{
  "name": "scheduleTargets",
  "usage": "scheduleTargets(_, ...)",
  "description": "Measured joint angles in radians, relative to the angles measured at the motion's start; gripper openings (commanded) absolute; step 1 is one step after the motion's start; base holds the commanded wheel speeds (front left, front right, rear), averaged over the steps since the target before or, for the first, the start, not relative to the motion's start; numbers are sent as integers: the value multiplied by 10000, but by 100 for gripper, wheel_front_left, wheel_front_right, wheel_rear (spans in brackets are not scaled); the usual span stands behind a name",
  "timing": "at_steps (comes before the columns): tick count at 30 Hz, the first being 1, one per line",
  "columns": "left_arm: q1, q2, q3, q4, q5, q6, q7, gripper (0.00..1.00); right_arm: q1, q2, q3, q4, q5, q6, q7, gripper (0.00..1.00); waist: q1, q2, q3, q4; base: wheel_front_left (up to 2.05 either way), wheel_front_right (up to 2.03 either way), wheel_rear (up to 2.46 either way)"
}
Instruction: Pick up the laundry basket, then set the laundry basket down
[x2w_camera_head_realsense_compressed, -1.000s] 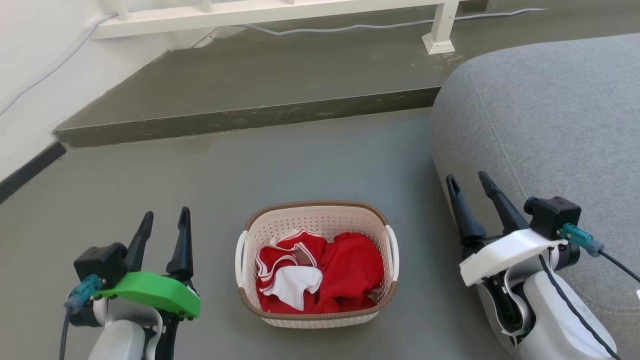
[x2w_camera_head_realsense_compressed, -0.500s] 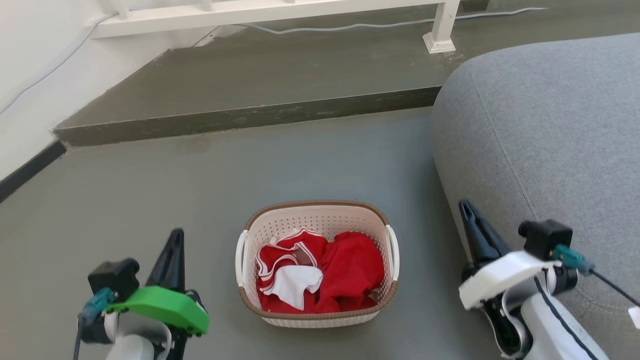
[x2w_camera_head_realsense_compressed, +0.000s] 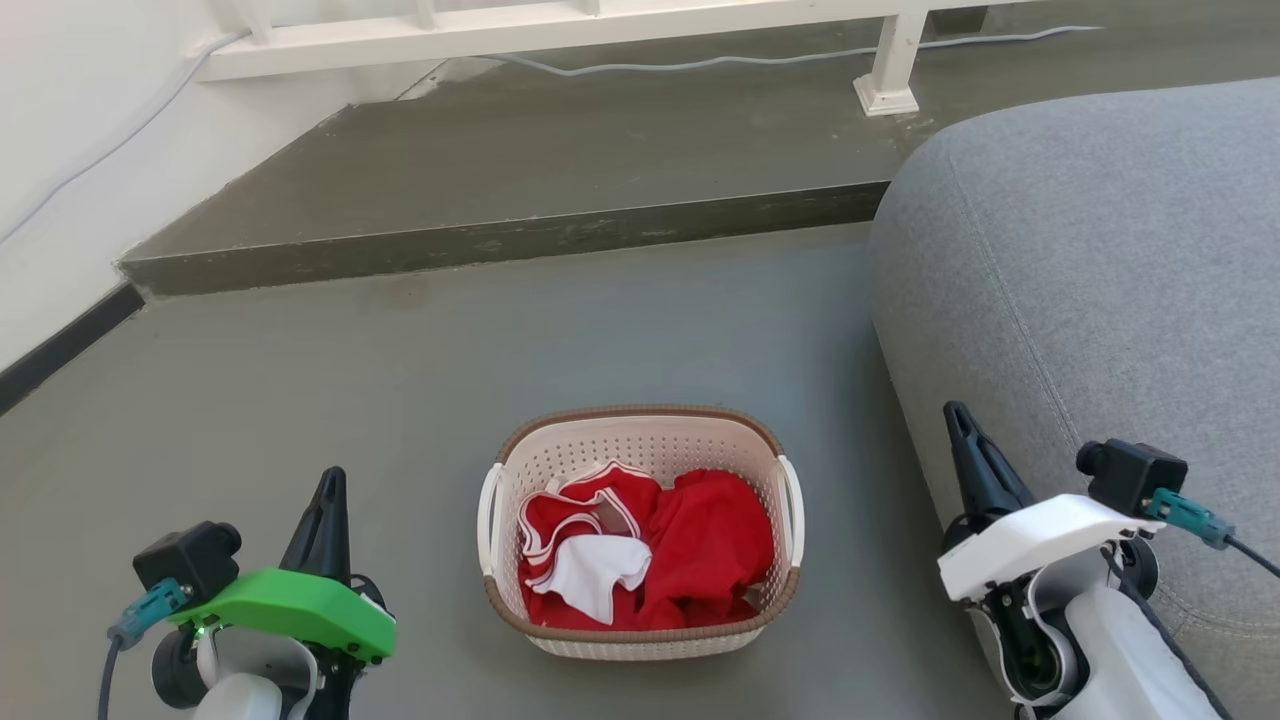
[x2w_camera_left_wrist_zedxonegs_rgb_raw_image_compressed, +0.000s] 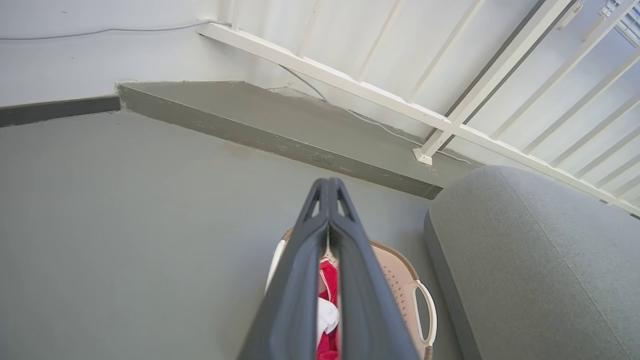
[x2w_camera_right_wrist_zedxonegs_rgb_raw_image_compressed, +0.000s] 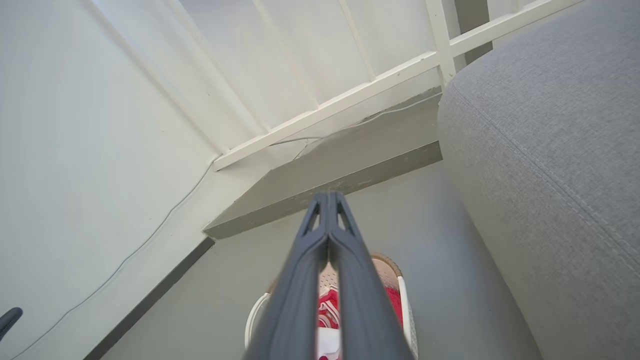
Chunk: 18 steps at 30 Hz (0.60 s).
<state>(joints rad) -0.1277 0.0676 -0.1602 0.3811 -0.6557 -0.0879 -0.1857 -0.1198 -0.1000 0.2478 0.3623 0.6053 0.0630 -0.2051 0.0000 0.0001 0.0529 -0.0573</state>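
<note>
**Plainly: basket on the floor, both claws closed and empty**

Position. The laundry basket stands upright on the grey floor, between the two arms and apart from both. It holds loose red and white clothing, heaped below the rim.

Claws. The left claw sits off the basket's left side. The right claw sits off its right, just beside the grey sofa. Each has its two fingers pressed together with nothing between them; both wrist views agree.

Stage. The scene fits two readings equally: a basket waiting to be lifted, or one put down with the claws drawn clear. The pictures do not settle which.

Handling notes, valid either way:
- The white side handles, the left handle and the right handle, each face a claw and look the soundest holds.
- The perforated walls look thin and would probably flex under a pinch.
- The load is soft and may shift, so the basket should ride level whenever it is off the floor.
- The sofa crowds the right arm; any motion there wants to be slow.
</note>
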Motion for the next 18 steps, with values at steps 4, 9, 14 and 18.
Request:
scheduleTargets(4,0,-58,102,-12,-370,-6,104,0,2,17,-188,-21,395,67,157,0,0,0,-24,28,0,0,0)
scheduleTargets(9,0,-109,268,-25,-828,-10,280,0,4,40,-366,-61,861,71,307,0,0,0,-48,55,0,0,0)
scheduleTargets(14,0,-125,370,-59,-1369,-12,491,0,8,52,-564,-94,1448,94,489,0,0,0,-77,89,0,0,0)
scheduleTargets(18,1,-134,527,-88,-1741,-13,623,0,12,71,-757,-123,1923,104,627,0,0,0,-101,116,0,0,0)
